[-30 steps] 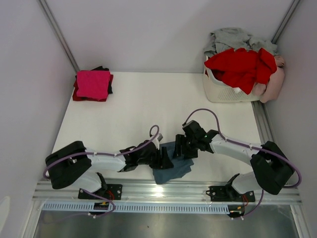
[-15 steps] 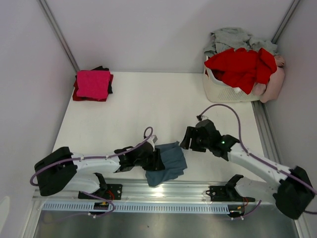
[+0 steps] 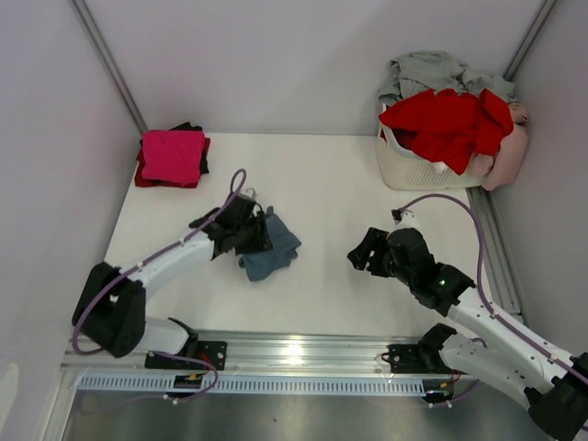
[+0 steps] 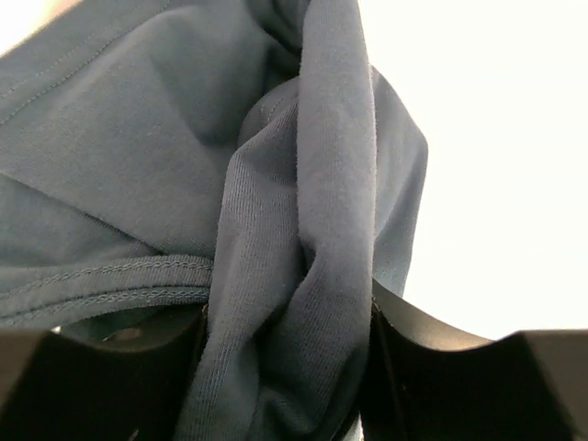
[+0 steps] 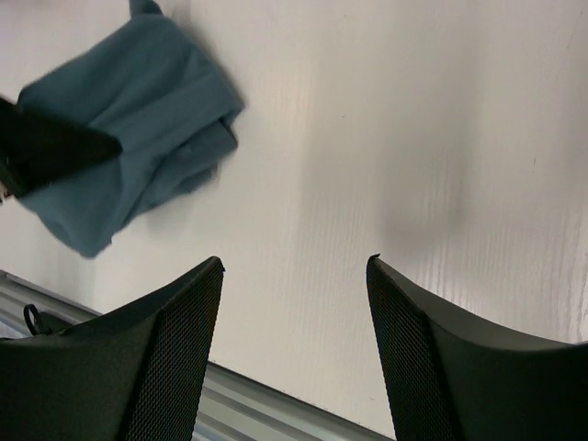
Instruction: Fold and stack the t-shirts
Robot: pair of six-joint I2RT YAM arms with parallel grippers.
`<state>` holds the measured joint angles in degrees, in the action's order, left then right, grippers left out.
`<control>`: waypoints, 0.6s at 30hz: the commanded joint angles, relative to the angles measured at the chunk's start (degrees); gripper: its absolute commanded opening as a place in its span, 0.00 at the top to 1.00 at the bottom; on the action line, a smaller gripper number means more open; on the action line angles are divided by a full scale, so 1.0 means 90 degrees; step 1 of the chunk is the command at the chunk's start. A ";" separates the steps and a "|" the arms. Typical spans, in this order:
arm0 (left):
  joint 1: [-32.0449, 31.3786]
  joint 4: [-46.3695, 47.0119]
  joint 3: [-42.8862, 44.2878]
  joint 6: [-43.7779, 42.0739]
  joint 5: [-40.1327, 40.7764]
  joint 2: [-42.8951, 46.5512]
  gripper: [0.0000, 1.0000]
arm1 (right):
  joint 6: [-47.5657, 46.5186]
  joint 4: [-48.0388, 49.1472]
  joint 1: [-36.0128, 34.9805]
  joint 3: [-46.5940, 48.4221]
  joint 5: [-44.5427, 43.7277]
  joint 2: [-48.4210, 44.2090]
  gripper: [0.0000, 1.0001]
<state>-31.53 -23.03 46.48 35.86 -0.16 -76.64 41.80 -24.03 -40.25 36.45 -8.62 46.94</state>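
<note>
The blue-grey t-shirt [image 3: 276, 254], folded, is pinched in the left hand [image 3: 258, 239], likely bound for the stack [image 3: 172, 156] beyond it, while the right hand [image 5: 295, 264] gapes empty.

Reaches the left arm [image 3: 170, 262] forward from its base at the near left, long and low, angled inward. Pinches with the left gripper [image 3: 250, 233] on a bunched fold of the slate-blue t-shirt [image 3: 274, 253], jaws part-closed with cloth packed between the black fingers [image 4: 432, 354]. Extends the right arm [image 3: 487, 317] from the near right, elbow bent, wrist angled inward and forward. Carries the right gripper [image 3: 364, 254] tilted downward, jaws spread wide, with nothing between the mesh-faced fingers [image 5: 175, 358]
</note>
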 commanded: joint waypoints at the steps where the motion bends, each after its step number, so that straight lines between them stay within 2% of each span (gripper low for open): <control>1: 0.0426 -0.0254 0.1015 -0.0770 -0.0342 -0.0808 1.00 | -0.0025 0.0053 0.0019 0.0003 -0.0204 -0.0225 0.32; 5: 0.0885 -0.0596 0.2701 -0.1102 -0.0722 -0.2039 1.00 | -0.0035 0.0053 0.0019 0.0042 -0.0136 -0.0254 0.32; 6: 0.1060 -0.0586 0.2871 -0.1152 -0.0830 -0.2370 1.00 | -0.0016 0.0043 0.0029 0.0052 -0.0126 -0.0274 0.32; 10: 0.1520 -0.1073 0.4023 -0.1386 -0.0910 -0.3161 0.99 | 0.0004 -0.0044 0.0019 0.0062 -0.0087 -0.0381 0.32; 13: 0.1862 -0.1659 0.5272 -0.1552 -0.0802 -0.3650 1.00 | 0.0023 -0.0084 0.0019 0.0023 -0.0087 -0.0459 0.31; 18: 0.2106 -0.2078 0.6386 -0.1933 -0.0597 -0.4198 0.99 | 0.0033 -0.0181 0.0019 -0.0055 -0.0028 -0.0645 0.31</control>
<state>-13.21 -38.11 97.32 22.24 -6.00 -112.99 41.82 -25.17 -40.21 36.40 -8.54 42.37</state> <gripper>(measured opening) 0.502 0.686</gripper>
